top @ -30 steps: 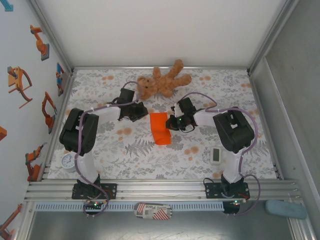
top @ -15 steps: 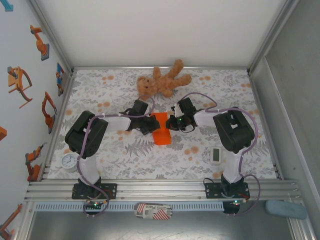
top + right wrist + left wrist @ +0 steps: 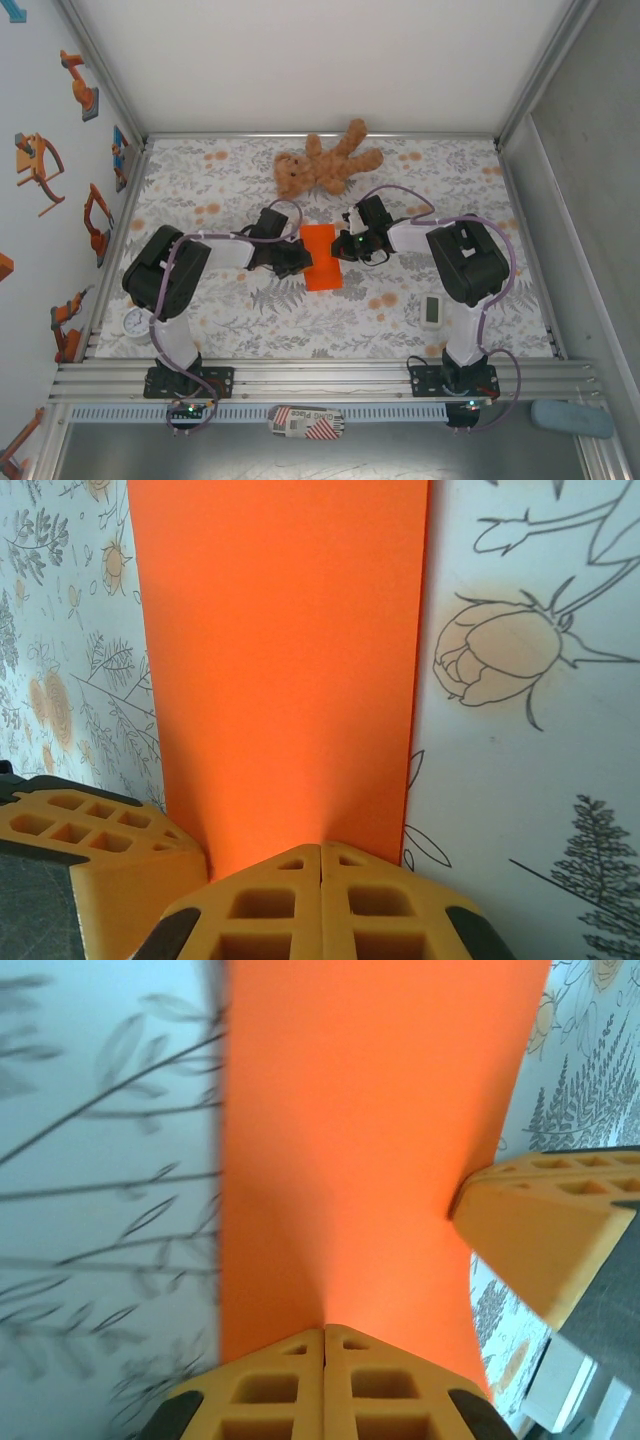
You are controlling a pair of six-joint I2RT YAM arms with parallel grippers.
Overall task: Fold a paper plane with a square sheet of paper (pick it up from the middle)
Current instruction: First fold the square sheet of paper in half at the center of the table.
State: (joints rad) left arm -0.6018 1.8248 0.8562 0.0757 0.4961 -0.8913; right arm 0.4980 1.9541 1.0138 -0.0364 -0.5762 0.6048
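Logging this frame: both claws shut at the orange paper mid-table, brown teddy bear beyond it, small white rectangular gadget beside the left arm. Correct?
Not quite: the top external view shows the small white rectangular gadget beside the right arm, not the left. The rest holds: left claw and right claw shut at the orange paper, brown teddy bear beyond it.

Plain bright orange square sheet of paper point(image 3: 321, 258). Worktop point(image 3: 200, 188) beneath it: white, grey ferns, peach blooms. Teddy bear point(image 3: 322, 166) beyond paper: tan-brown.

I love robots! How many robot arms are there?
2. The left arm reaches in from the left of the orange paper; the right arm from its right. None looks hidden.
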